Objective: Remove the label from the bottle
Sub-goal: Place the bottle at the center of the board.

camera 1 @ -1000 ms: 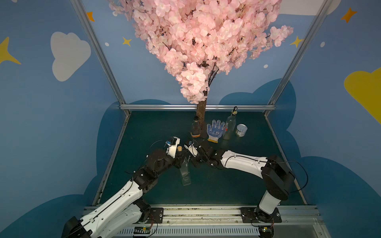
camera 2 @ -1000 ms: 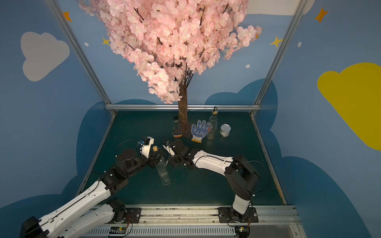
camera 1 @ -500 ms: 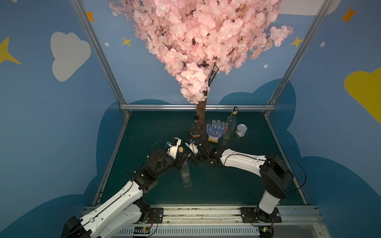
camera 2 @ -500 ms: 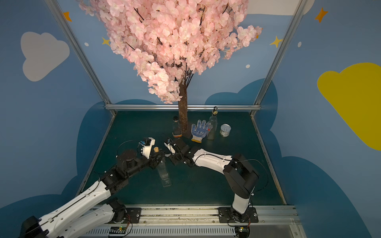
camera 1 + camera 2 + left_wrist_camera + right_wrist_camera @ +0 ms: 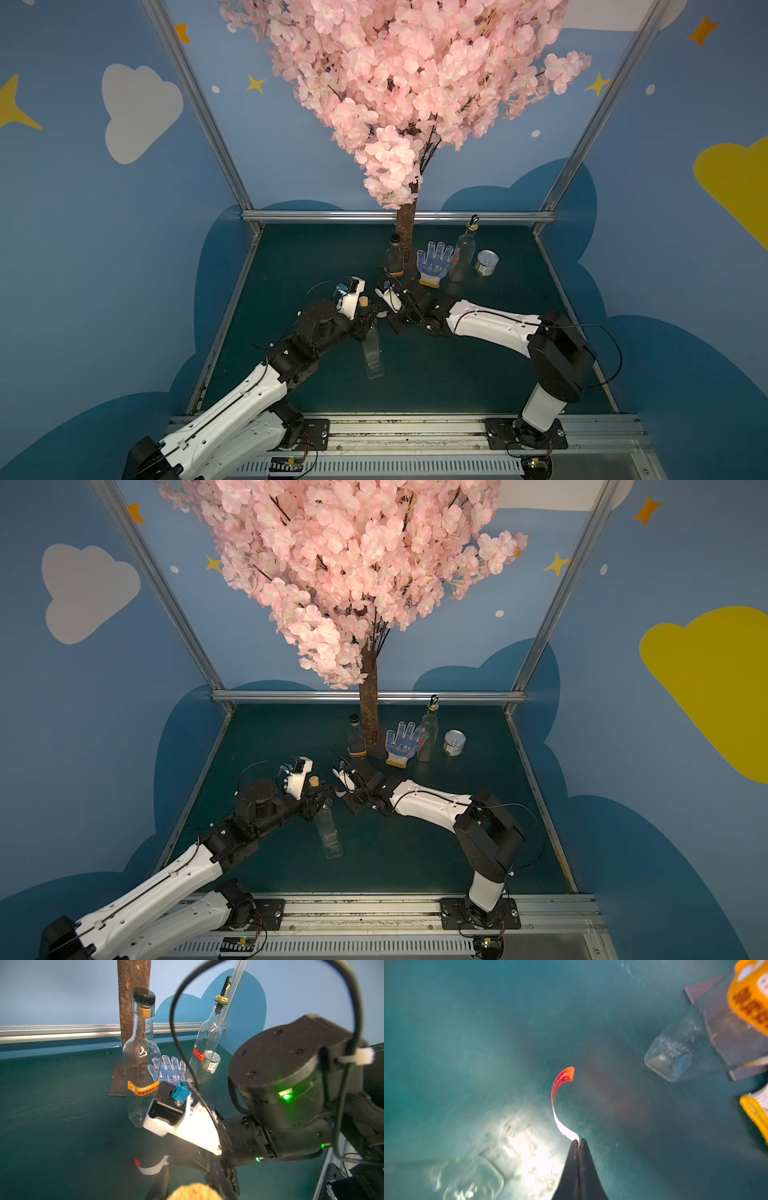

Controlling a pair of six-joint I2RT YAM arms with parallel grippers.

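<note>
A clear glass bottle (image 5: 372, 351) (image 5: 329, 835) with a cork (image 5: 364, 301) (image 5: 314, 780) leans over the green table. My left gripper (image 5: 367, 319) (image 5: 319, 799) is shut on its neck. In the left wrist view the cork (image 5: 194, 1191) sits between the dark fingers (image 5: 160, 1184). My right gripper (image 5: 579, 1142) (image 5: 388, 318) is shut on one end of the label (image 5: 558, 1103), a curled white strip with a red tip. The strip (image 5: 150, 1167) hangs in the air beside the bottle's neck, its red end touching nothing. The bottle's body (image 5: 471, 1180) is a blur in the right wrist view.
At the back stand the tree trunk (image 5: 405, 232), a bottle with an orange band (image 5: 394, 259) (image 5: 141, 1059), a blue dotted glove (image 5: 434, 262), a pourer bottle with a red sticker (image 5: 463, 255) and a tin can (image 5: 487, 262). Metal rails edge the table.
The right gripper has shifted a little away from the bottle's neck with the label strip in it. The left arm and bottle stay about where they were.
</note>
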